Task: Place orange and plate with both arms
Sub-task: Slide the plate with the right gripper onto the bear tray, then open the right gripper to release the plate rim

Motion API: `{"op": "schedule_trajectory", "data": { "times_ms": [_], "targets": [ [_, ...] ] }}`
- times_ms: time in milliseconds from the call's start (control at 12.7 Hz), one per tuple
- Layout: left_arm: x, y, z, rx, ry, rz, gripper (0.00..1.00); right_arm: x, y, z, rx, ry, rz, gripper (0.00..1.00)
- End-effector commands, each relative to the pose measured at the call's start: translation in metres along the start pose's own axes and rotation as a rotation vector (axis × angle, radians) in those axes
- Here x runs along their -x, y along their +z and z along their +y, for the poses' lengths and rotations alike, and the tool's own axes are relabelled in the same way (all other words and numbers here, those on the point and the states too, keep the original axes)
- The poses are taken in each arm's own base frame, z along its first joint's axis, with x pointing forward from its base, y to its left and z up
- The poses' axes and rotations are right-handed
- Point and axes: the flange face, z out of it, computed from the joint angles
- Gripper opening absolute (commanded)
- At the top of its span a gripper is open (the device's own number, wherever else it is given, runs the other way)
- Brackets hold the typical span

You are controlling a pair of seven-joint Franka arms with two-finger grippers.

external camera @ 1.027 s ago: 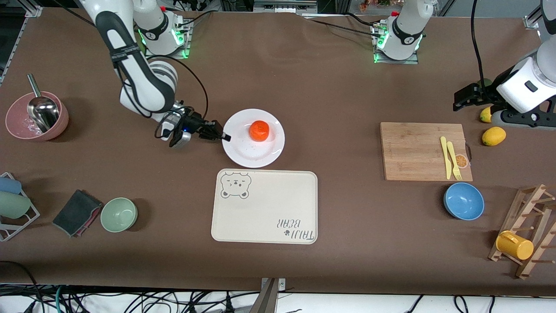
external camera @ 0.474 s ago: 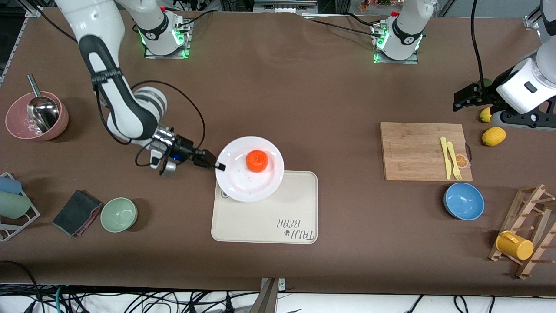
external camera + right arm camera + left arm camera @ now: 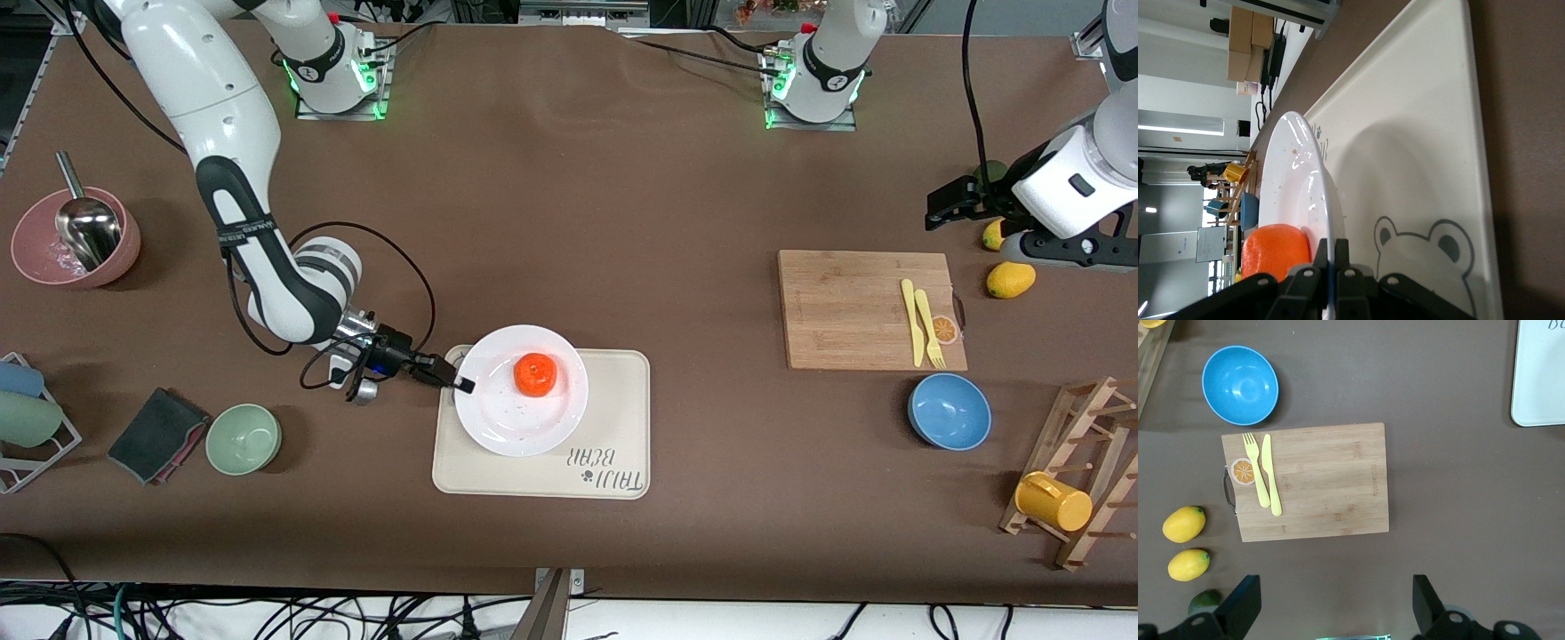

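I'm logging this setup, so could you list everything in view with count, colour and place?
plate: 1, white, over the tray, rim gripped
orange: 1, orange, on the plate
tray: 1, cream, mid-table
cutting board: 1, wooden, toward the left arm's end
fork and knife: 2, yellow, on the cutting board
blue bowl: 1, nearer the camera than the cutting board
lemons: 2, yellow, beside the cutting board
green bowl: 1, toward the right arm's end
pink bowl: 1, holds a metal scoop
right end effector: shut on the plate
left end effector: open, waiting above the cutting board
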Motion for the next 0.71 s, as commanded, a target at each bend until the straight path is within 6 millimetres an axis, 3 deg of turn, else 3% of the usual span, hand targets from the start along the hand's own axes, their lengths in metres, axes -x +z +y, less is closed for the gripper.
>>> {"op": "schedule_trajectory", "data": {
  "times_ms": [0, 237, 474, 553, 632],
  "targets": [
    [-0.002, -0.003, -0.002, 0.009, 0.016, -0.004, 1.0, -0.005, 0.005, 0.005, -0.013, -0.038, 0.014, 0.0],
    [-0.002, -0.003, -0.002, 0.009, 0.016, -0.004, 1.0, -0.006, 0.003, 0.007, -0.009, -0.049, 0.018, 0.0],
    [-0.002, -0.003, -0.002, 0.009, 0.016, -0.003, 1.0, -0.019, -0.017, 0.024, -0.008, -0.084, 0.05, 0.19],
    [-0.002, -0.003, -0.002, 0.009, 0.016, -0.004, 1.0, -0.02, -0.018, 0.024, -0.007, -0.084, 0.051, 0.28],
    [-0.002, -0.003, -0.002, 0.009, 0.016, -0.004, 1.0, -0.02, -0.018, 0.023, -0.008, -0.084, 0.051, 0.31]
  ]
}}
